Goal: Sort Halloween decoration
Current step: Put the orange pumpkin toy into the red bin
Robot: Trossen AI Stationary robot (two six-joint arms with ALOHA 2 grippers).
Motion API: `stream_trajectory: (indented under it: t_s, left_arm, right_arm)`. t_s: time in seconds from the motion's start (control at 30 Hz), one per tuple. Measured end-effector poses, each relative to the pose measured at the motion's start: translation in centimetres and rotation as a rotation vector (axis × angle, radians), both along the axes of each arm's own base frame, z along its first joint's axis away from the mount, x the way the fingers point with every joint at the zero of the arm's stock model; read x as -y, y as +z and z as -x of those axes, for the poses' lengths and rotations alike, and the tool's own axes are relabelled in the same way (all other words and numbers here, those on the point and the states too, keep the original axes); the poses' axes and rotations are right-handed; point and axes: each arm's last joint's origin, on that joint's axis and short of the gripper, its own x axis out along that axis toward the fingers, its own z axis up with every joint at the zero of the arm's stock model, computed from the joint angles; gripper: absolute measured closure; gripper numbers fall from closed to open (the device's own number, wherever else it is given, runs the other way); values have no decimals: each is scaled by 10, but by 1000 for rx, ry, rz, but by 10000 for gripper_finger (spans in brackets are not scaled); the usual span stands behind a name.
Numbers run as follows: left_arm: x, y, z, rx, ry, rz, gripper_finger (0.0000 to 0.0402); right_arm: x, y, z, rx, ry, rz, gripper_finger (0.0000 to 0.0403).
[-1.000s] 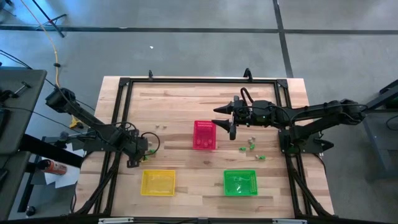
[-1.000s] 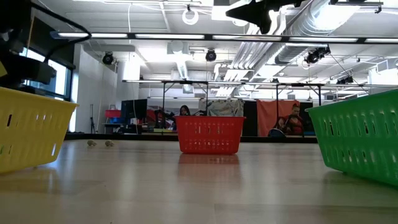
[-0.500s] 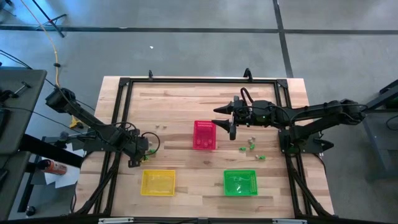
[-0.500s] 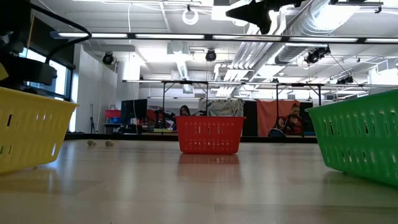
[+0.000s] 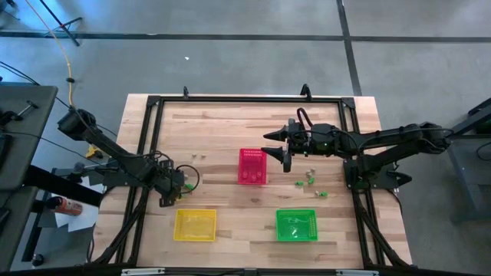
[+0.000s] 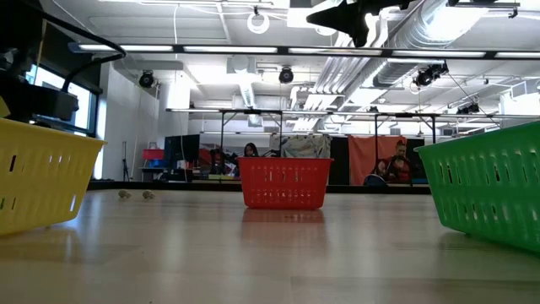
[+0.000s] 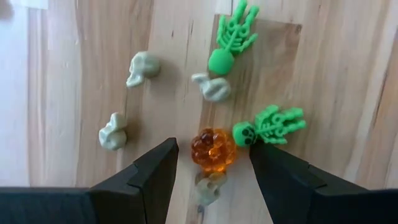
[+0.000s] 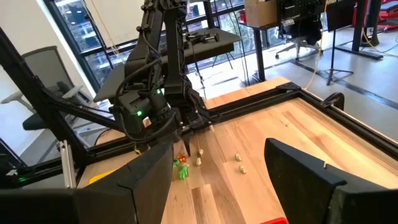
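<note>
Your left wrist view shows a cluster of trinkets on the wood: an orange pumpkin sits between the two dark fingers of the left gripper, which stand apart around it without touching. A green skeleton lies just beside the pumpkin, another green skeleton lies farther out, and pale skulls are scattered around them, one directly under the pumpkin's near edge.

From above, this gripper hovers at the table's left side, just beyond the yellow basket. More trinkets lie to the right of the pink-red basket and beyond the green basket.

Your right gripper hangs just right of the pink-red basket, fingers spread.

The table is pale planked wood, standing on grey concrete. Level across it, you see a workshop with ceiling ducts and people far behind.
</note>
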Motion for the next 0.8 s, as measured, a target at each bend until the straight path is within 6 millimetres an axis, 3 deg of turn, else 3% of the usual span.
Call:
stream_trajectory:
  t_s: [0.27, 0.8]
  left_arm:
    - [0, -1, 0, -1, 1, 11, 210]
    - [1, -1, 1, -23, 23, 50, 312]
  right_arm:
    - [0, 0, 0, 2, -2, -11, 155]
    - [-4, -1, 0, -13, 17, -21, 155]
